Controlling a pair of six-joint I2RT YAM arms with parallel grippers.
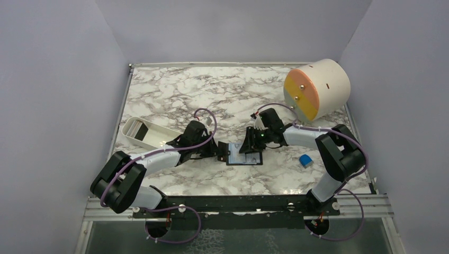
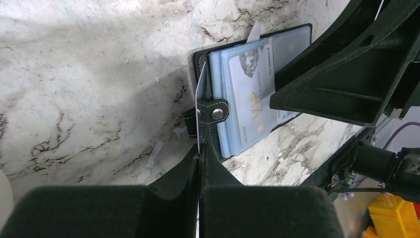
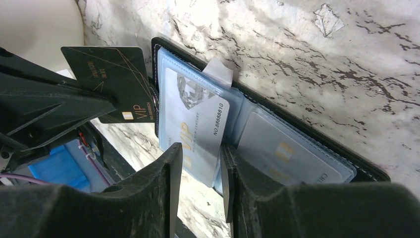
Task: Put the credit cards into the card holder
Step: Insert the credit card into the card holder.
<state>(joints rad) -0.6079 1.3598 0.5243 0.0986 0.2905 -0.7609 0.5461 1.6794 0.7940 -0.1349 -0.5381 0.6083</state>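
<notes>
- Black fingers of the left tool [image 2: 200, 153] are clamped tight on the black card [image 3: 116, 82], which stands on edge beside the holder's left flap. Its face reads "VIP" in gold, and its smaller line is too fine to read.
- The right tool [image 3: 200, 148] has its jaws partly apart, astride the near end of the pale card [image 3: 193, 119]. Whether they pinch it I cannot tell.
- The pale card reads "VIP" and "NO", then a row of 8s ending in 10. It sits partway into a clear blue sleeve of the holder [image 3: 241, 111].
- The holder lies spread flat on the marble surface [image 2: 99, 74] between the two tools. A third card [image 3: 289, 151] shows through its right sleeve.
- The left wrist view gives the black card only as a thin edge, and it shows the strap's stud [image 2: 217, 114]. The right wrist view shows that card's face.
- Only the top view takes in the whole white tray [image 1: 138, 132] at the left, the blue block [image 1: 305, 160] at the right and the drum [image 1: 317, 87] beyond it.
</notes>
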